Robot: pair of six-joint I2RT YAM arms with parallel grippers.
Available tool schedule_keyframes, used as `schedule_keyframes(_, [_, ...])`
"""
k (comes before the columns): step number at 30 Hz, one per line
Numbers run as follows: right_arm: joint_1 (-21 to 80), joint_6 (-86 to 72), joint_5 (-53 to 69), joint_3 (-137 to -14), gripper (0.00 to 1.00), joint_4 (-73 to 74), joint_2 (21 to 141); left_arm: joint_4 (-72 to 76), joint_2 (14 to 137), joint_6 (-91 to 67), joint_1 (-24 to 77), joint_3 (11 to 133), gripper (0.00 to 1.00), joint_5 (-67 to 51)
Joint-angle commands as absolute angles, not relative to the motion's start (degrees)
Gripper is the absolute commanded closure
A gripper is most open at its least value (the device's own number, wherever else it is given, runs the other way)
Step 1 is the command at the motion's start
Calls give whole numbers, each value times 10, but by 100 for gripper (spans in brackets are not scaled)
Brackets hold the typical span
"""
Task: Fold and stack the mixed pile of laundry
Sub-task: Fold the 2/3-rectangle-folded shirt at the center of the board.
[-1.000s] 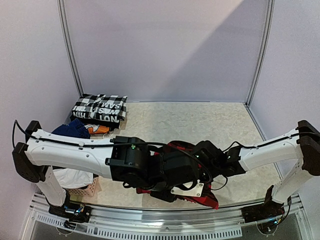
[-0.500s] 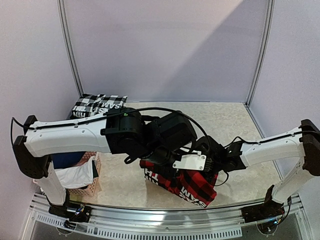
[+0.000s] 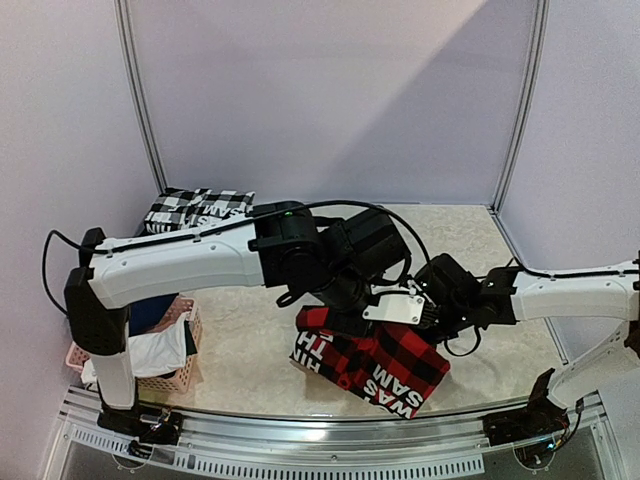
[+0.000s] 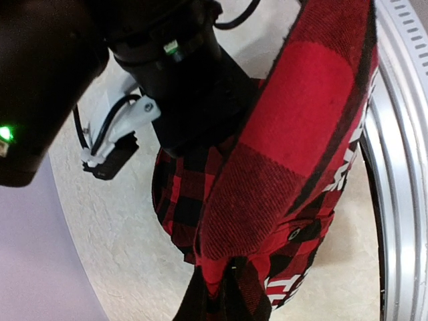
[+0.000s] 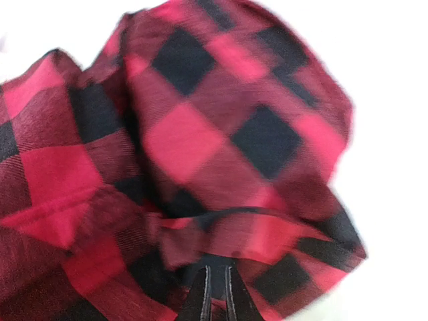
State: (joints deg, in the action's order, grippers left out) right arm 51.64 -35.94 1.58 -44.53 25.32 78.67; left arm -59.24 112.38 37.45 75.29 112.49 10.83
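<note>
Lower centre, the left gripper [image 4: 215, 286] pinches the red-and-black plaid shirt [image 3: 372, 362]; whether the right gripper [image 5: 215, 286] grips its hem is unclear.

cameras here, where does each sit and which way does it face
Top external: above and behind the robot, looking down at the table; the left arm and right arm show, meeting at the red-and-black plaid shirt.
Left wrist: on the left arm, looking down its fingers along the hanging shirt.
Right wrist: on the right arm, close on the shirt past its fingers.
All three share the shirt.
</note>
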Motion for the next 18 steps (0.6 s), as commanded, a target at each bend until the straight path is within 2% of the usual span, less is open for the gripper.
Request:
schedule_keyframes(1, [500,-388,-102,-422,89,337,733,-614,1157,400,723,1164,100,78])
schedule_keyframes(9, [492,-427,-186,-402,87,397,645,-628,1216,415,689,1220,100,54])
schedule_keyframes(18, [492,-442,-204,-392,87,410,594,-629,1287,438,653,1280,100,21])
